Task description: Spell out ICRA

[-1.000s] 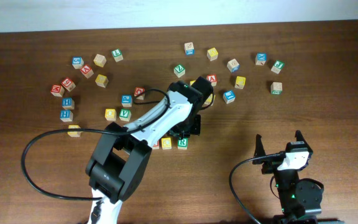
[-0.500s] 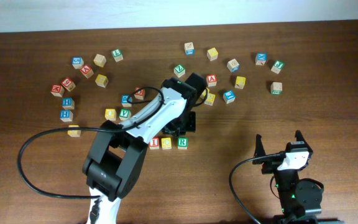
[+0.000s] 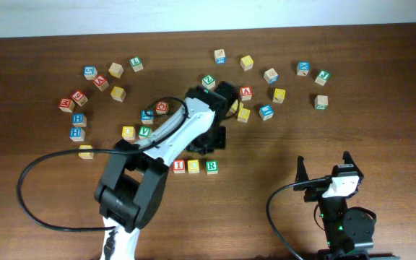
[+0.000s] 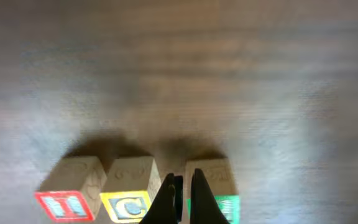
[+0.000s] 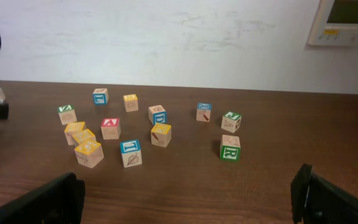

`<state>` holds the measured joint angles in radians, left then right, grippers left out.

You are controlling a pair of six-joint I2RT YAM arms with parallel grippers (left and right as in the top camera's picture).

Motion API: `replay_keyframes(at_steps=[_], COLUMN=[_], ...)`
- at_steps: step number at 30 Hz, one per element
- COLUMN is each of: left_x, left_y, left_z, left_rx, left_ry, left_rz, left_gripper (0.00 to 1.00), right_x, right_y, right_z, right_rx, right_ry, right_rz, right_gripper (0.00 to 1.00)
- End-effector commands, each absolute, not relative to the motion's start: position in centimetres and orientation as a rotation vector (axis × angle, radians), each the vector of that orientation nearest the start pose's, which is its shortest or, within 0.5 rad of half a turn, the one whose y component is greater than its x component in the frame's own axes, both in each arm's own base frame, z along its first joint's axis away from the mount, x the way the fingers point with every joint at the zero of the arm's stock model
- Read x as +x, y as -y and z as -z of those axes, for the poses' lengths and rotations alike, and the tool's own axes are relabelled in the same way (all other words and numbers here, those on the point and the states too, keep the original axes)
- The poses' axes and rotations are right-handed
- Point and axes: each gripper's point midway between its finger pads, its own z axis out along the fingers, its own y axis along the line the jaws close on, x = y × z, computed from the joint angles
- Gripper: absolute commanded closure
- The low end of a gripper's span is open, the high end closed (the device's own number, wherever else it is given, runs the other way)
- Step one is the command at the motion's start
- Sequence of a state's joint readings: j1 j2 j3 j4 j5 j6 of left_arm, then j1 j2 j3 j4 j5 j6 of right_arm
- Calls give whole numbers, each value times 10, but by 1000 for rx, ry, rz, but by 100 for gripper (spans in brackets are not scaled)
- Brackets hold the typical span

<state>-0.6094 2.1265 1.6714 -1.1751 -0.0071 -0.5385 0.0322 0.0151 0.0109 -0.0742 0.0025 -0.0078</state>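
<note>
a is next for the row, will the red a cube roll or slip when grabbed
Probably won't roll: the red A cube rests flat on the table on a square face. It looks like stiff wood, so likely keeps its shape when squeezed. Its smooth-looking faces might let it twist if pinched off-centre.

Left arm (image 3: pixel 170 136) extended diagonally forward and to the right, wrist pitched downward. The left gripper (image 4: pixel 179 190) has its jaws pressed together. Right arm (image 3: pixel 344 217) folded compactly near its base, right gripper (image 3: pixel 324 165) spread fully apart.
</note>
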Motion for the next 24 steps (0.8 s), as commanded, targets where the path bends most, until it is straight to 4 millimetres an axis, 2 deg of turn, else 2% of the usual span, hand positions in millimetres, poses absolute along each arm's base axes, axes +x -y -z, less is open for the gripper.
replay_keyframes(at_steps=[1, 2, 3, 5, 7, 8, 9, 10, 11, 12, 13, 14, 15, 18, 20, 24], left_x=[370, 377, 389, 400, 406, 408, 410, 413, 416, 418, 420, 421, 421, 427, 423, 419], left_y=[220, 218, 212, 187, 147, 133, 112, 86, 70, 55, 36, 21, 15, 15, 14, 20], left_z=[-88, -100, -127, -170, -190, -193, -192, -192, -191, -191, -191, -190, -188, -175, -166, -138], left_rx=[128, 129, 116, 92, 4, -35, -102, -195, -260, -315, -380, -433, -466, -498, -515, -511], left_ry=[-3063, -3044, -3011, -2973, -2947, -2949, -2962, -2975, -2976, -2974, -2968, -2965, -2963, -2956, -2978, -3027], left_rz=[19, 33, 54, 50, -99, -129, -148, -156, -146, -146, -151, -157, -159, -155, -166, -133], left_gripper=[100, 100, 100, 100, 99, 93, 83, 82, 74, 53, 22, 1, 1, 1, 1, 1], right_x=[246, 246, 246, 246, 246, 246, 246, 246, 246, 246, 246, 246, 246, 246, 246, 246], right_y=[-6, -6, -6, -6, -6, -6, -6, -6, -6, -6, -6, -6, -6, -6, -6, -6], right_z=[-155, -155, -155, -155, -155, -155, -155, -155, -155, -155, -155, -155, -155, -155, -155, -155], right_rx=[-30, -30, -30, -30, -30, -30, -30, -30, -30, -30, -30, -30, -30, -30, -30, -30], right_ry=[-1652, -1652, -1652, -1652, -1652, -1652, -1652, -1652, -1652, -1652, -1652, -1652, -1652, -1652, -1652, -1652], right_rz=[-10, -10, -10, -10, -10, -10, -10, -10, -10, -10, -10, -10, -10, -10, -10, -10], right_gripper=[2, 2, 2, 2, 2, 2, 2, 2, 2, 2, 2, 2, 2, 2, 2, 2])
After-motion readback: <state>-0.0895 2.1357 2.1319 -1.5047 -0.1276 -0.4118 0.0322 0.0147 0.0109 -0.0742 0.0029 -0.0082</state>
